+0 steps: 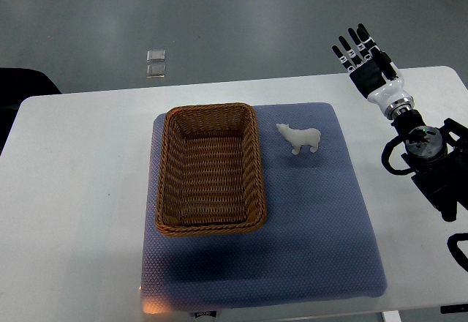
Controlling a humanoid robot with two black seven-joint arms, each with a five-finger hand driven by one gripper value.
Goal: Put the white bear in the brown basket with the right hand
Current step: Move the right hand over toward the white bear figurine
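Note:
A small white bear (pixel 299 137) stands upright on the blue mat (pixel 314 212), just right of the brown wicker basket (pixel 210 167). The basket is rectangular and holds nothing. My right hand (pixel 361 53) is raised at the table's far right, beyond the mat's back corner, well apart from the bear. Its black fingers are spread straight and hold nothing. Its arm comes in from the right edge. The left arm does not show.
The mat lies on a white table (pixel 73 190). Grey floor lies beyond the far edge, with a small clear item (pixel 155 63) on it. A dark shape (pixel 22 88) sits at the far left.

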